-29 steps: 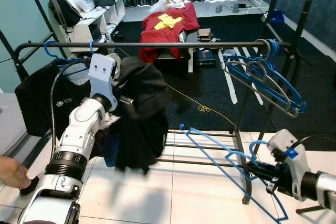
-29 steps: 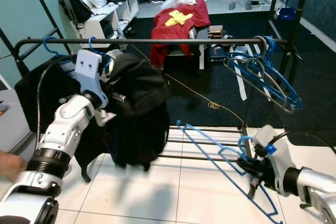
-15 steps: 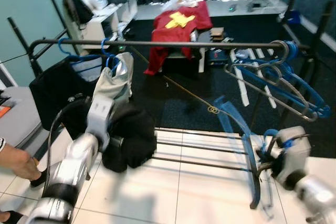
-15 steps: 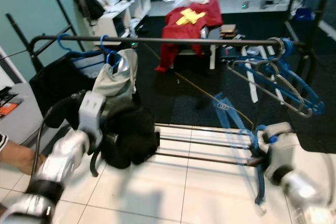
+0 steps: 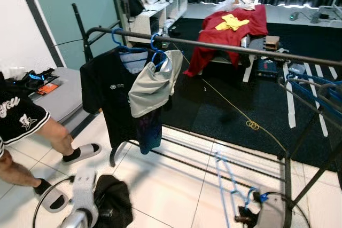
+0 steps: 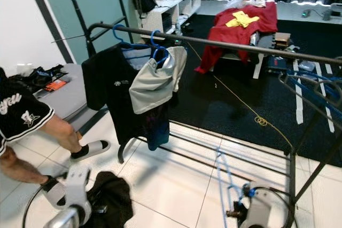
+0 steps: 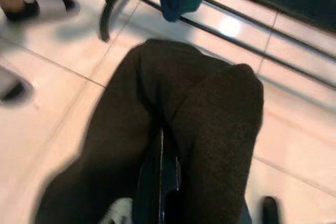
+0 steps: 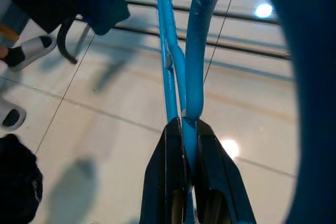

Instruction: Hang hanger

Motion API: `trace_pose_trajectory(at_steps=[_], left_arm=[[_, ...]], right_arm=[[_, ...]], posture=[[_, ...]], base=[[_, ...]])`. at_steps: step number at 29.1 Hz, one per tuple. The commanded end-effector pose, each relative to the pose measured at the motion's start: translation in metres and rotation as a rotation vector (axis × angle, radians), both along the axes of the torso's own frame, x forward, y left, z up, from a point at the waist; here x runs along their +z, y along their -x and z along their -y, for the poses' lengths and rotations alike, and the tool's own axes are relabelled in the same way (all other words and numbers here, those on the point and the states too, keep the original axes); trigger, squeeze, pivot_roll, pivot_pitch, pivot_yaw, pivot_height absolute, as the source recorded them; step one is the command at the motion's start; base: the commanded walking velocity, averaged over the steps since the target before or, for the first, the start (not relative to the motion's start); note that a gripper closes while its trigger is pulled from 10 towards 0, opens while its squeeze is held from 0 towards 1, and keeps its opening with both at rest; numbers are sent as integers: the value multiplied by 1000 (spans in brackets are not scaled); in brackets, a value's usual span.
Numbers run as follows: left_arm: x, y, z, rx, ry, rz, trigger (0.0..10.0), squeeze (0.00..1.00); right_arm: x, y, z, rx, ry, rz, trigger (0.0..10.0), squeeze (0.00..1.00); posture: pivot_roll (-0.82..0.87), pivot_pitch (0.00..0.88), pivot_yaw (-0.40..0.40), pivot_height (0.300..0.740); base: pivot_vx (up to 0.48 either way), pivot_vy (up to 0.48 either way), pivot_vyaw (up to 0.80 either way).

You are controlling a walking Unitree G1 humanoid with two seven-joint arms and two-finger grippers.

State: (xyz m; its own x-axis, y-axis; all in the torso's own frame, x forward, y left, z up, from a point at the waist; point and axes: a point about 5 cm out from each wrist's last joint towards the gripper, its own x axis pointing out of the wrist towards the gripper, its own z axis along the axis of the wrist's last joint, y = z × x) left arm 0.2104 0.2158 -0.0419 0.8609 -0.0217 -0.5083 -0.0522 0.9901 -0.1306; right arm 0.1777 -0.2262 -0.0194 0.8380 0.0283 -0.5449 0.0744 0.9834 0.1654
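Observation:
My left gripper (image 7: 164, 145) hangs low near the tiled floor, shut on a black garment (image 5: 115, 205) that drapes over its fingers and hides them. My right gripper (image 8: 185, 124) is also low, at the bottom right, shut on the neck of a blue hanger (image 5: 225, 173) that stretches out above the tiles. The dark rack rail (image 5: 224, 45) runs across the view well above both grippers. On its left end a black T-shirt (image 5: 106, 92) and a grey garment (image 5: 152, 83) hang on blue hangers.
A person's legs in slippers (image 5: 79, 152) stand on the left, close to my left arm. The rack's lower bars (image 5: 197, 156) cross the floor ahead. More blue hangers (image 5: 320, 86) hang at the rail's right end. Beyond lie dark carpet, a yellow cord (image 5: 250, 125) and a red-draped chair (image 5: 235, 28).
The camera has shifted, so the rack sits differently in view. Both arms have dropped to the picture's bottom, taking the black garment and the blue hanger down with them.

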Motion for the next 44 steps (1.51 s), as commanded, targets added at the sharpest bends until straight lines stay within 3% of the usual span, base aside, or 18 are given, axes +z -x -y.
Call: trace_pose_trajectory(at_steps=[1, 5, 8, 12, 29, 35, 37, 40, 41, 44], left_arm=[[0, 3, -5, 55, 55, 40, 10000, 0], [2, 0, -7, 95, 101, 60, 10000, 0], [17, -29, -4, 88, 113, 105, 10000, 0], [24, -45, 0, 78, 108, 109, 10000, 0], [24, -58, 8, 112, 155, 59, 10000, 0], [28, -61, 9, 125, 145, 87, 10000, 0], [34, -67, 7, 89, 115, 123, 10000, 0], [39, -70, 5, 78, 107, 145, 10000, 0], [47, -76, 2, 68, 101, 182, 10000, 0], [49, -77, 2, 63, 97, 195, 10000, 0]], right_arm=[[-4, -3, -4, 14, -5, 16, 10000, 0], [-7, -5, -4, 18, 0, 11, 10000, 0], [-11, -26, -5, 16, -18, 30, 10000, 0], [-10, -42, -4, 7, 8, 34, 10000, 0], [-11, -58, 13, -41, 28, 19, 10000, 0], [-12, -53, 24, -58, 27, 3, 10000, 0], [-16, -41, 37, -78, 28, -12, 10000, 0], [-17, -35, 44, -86, 29, -19, 10000, 0], [-20, -21, 56, -98, 29, -34, 10000, 0], [-21, -15, 61, -102, 29, -40, 10000, 0]], posture=[[-18, 0, -28, 740], [-2, 0, -36, 740], [11, 0, -28, 740], [-35, 0, 7, 740], [-91, 0, 19, 740], [-107, 0, 17, 740], [-101, 0, 14, 740], [-93, 0, 4, 740], [-82, 0, -8, 740], [-82, 0, -8, 740]], base=[[0, 0, 763], [0, 0, 763], [0, 0, 750], [0, 0, 745], [-67, 0, 747], [0, 0, 747], [0, 0, 750], [0, 0, 750], [0, 0, 750], [0, 0, 750]])
